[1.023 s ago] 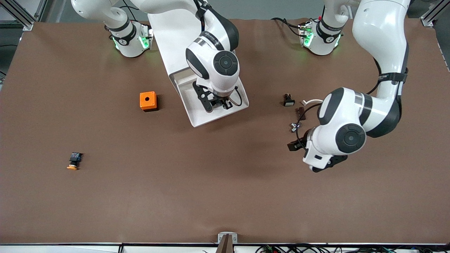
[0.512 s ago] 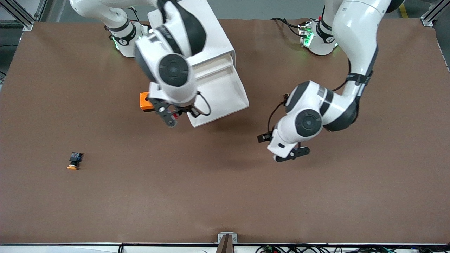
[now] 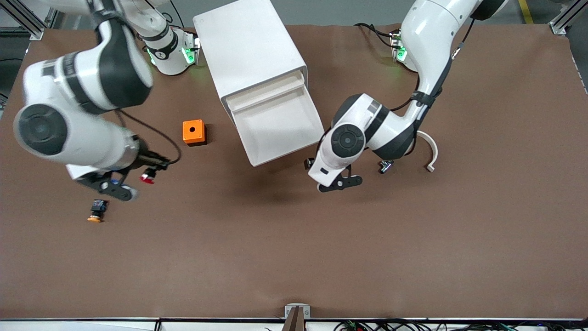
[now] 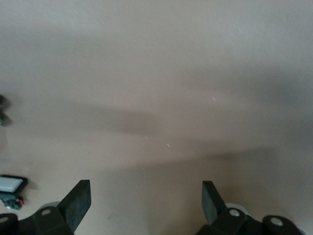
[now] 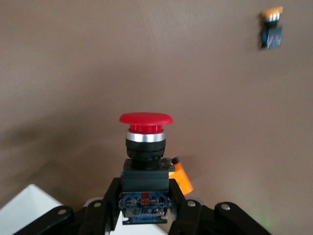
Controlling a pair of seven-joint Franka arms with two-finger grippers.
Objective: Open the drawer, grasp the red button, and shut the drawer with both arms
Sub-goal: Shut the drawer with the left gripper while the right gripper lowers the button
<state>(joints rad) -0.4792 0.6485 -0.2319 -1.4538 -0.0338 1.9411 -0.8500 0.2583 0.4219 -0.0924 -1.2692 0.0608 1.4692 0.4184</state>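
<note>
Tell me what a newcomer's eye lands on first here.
The red-capped button, clamped in the right pincer above the table near the right arm's end. Next, the white cabinet with its top drawer pulled open and empty, and the left pincer open over the table just beside the drawer's front.

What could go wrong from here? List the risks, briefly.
1. The right gripper clamps only the base of the red button while it is up over the table; it could slip out.
2. The drawer is wide open. The open left gripper, over the table near the drawer's front, might push off-centre and skew the cabinet.
3. The orange-capped button lies below the right gripper and may get knocked.
</note>
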